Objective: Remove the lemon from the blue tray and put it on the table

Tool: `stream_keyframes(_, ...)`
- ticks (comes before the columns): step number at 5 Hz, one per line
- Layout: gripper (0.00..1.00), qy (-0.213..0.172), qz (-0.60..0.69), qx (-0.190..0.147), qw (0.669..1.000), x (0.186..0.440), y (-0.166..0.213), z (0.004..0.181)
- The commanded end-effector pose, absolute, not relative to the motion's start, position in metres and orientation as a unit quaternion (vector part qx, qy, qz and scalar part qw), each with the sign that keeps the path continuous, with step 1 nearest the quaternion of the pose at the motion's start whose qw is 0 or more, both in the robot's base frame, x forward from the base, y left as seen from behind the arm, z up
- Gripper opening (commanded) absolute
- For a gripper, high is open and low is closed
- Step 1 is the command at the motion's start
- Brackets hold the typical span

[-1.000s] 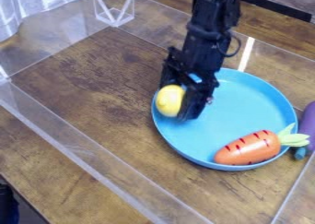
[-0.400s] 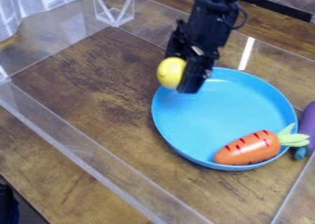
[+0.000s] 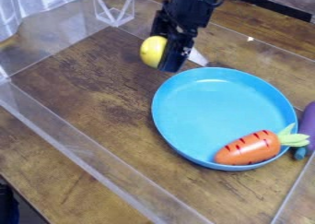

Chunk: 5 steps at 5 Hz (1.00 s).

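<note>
The gripper is clamped shut on the lemon, holding it in the air above the table, just beyond the far left rim of the blue tray. A carrot lies in the tray's near right part.
</note>
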<state>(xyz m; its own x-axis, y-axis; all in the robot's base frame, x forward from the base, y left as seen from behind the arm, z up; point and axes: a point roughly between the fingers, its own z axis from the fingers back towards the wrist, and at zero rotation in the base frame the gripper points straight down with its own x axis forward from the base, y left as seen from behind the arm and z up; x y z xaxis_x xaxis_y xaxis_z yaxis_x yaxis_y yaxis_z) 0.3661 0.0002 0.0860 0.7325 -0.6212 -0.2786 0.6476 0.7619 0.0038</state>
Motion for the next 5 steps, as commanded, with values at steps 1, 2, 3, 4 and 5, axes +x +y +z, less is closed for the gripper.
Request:
stream_keyframes(1, 0.0, 0.094, -0.325, 0.063, 0.939, 0.374, 0.017, 0.112)
stream_keyframes(2, 0.0, 0.098, -0.321, 0.064, 0.94, 0.377, 0.024, 0.105)
stream_keyframes(3, 0.0, 0.105, -0.317, 0.065, 0.94, 0.381, 0.028, 0.094)
stream_keyframes(4, 0.0, 0.112, -0.288, 0.065, 0.949, 0.377, 0.038, 0.089)
stream_keyframes(5, 0.0, 0.117, -0.259, 0.064, 0.957, 0.373, 0.051, 0.083)
